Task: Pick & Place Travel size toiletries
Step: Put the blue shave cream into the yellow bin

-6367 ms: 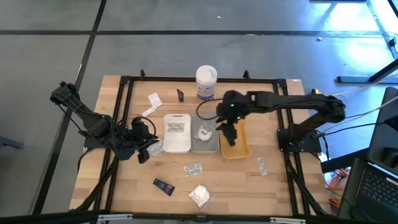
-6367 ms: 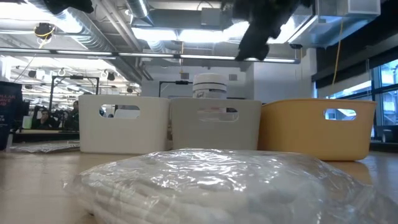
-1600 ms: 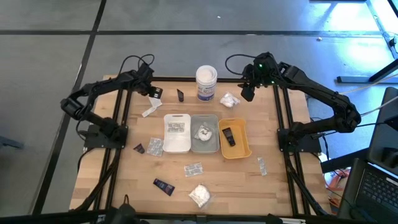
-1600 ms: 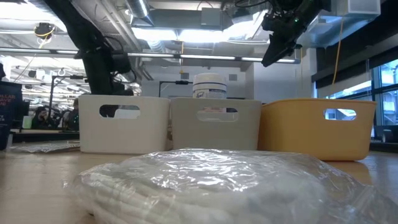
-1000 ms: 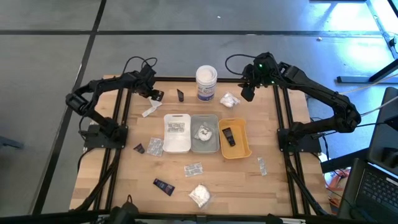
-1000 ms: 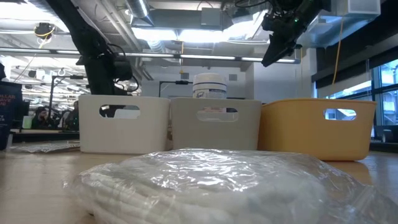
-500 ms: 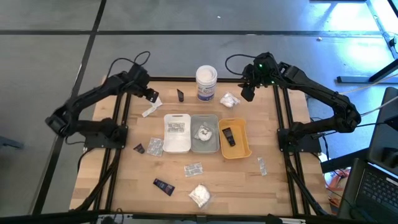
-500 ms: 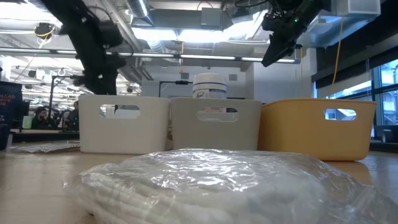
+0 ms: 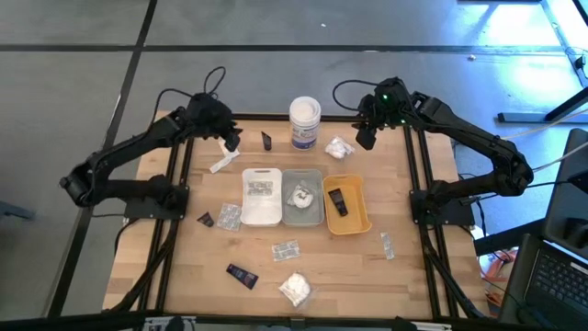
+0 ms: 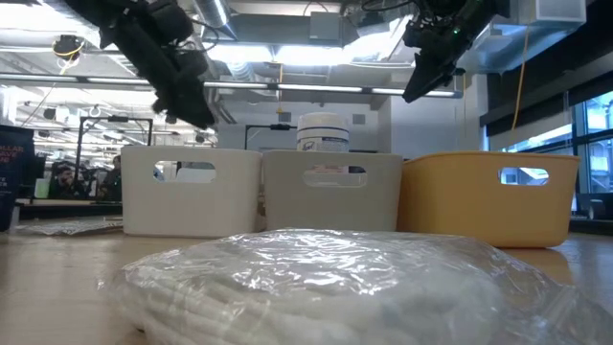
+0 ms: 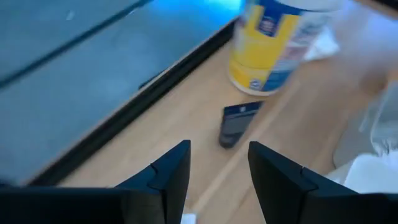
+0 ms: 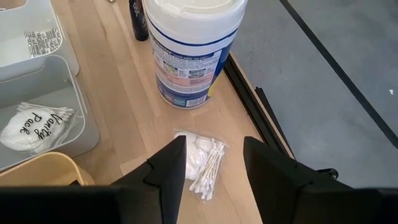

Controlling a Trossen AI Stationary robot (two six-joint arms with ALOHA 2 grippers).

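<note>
Both grippers' jaws stand parted and empty. The right gripper [image 12: 208, 163] hovers over a white wrapped bundle [image 12: 200, 157] at the table's far edge, near the tall tub [image 12: 189, 46]. Descending off-centre could nudge it off. The left gripper [image 11: 217, 167] faces a small black tube [image 11: 237, 122].

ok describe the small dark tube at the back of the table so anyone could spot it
Start at the tall white tub with the blue label at the table's far edge. Just to its left, on bare wood, lies a small black tube. Unlike the pale sachet farther left, it is dark, narrow and outside every tray.
</note>
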